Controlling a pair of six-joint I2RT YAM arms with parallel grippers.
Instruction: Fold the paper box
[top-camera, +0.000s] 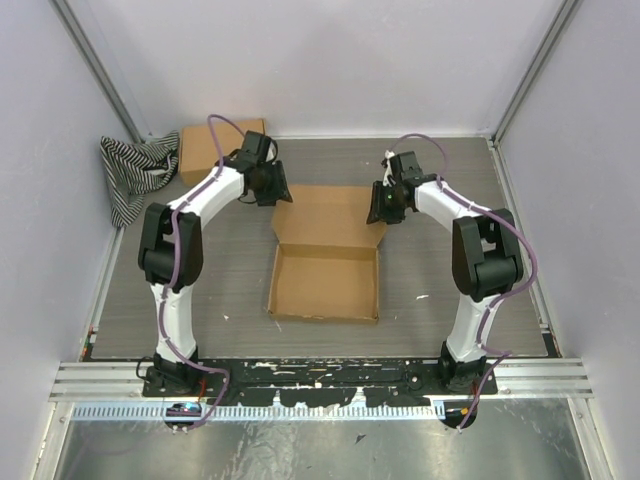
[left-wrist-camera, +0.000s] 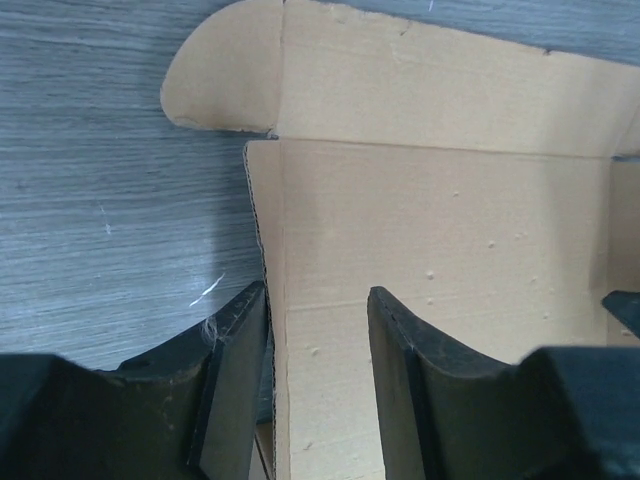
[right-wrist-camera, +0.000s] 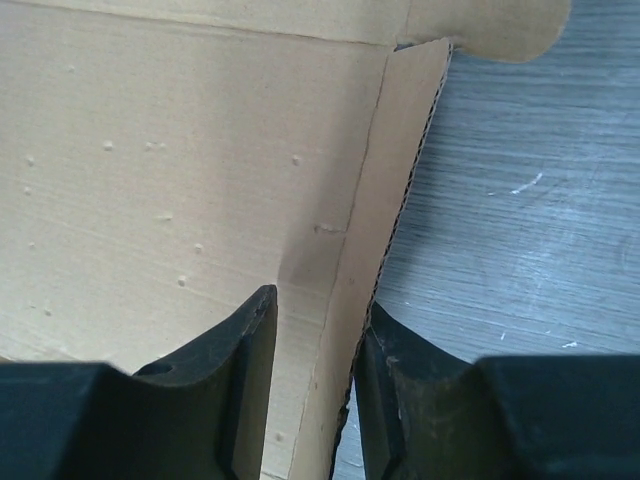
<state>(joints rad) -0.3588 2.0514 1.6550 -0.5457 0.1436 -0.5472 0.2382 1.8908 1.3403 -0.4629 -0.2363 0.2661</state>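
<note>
The paper box (top-camera: 324, 283) lies in the middle of the table as a shallow open tray, with its lid panel (top-camera: 330, 213) flat toward the back. My left gripper (top-camera: 270, 186) is at the lid's left edge. In the left wrist view the gripper (left-wrist-camera: 316, 300) is open, and its jaws straddle the narrow side flap (left-wrist-camera: 266, 240), whose edge lies against the left finger. My right gripper (top-camera: 385, 205) is at the lid's right edge. In the right wrist view the gripper (right-wrist-camera: 318, 305) is open around the raised right side flap (right-wrist-camera: 385, 190).
A second, ready-made brown box (top-camera: 212, 150) stands at the back left, next to a black-and-white striped cloth (top-camera: 135, 172). Purple walls close in the table on three sides. Small white scraps (top-camera: 421, 297) lie on the grey table right of the box.
</note>
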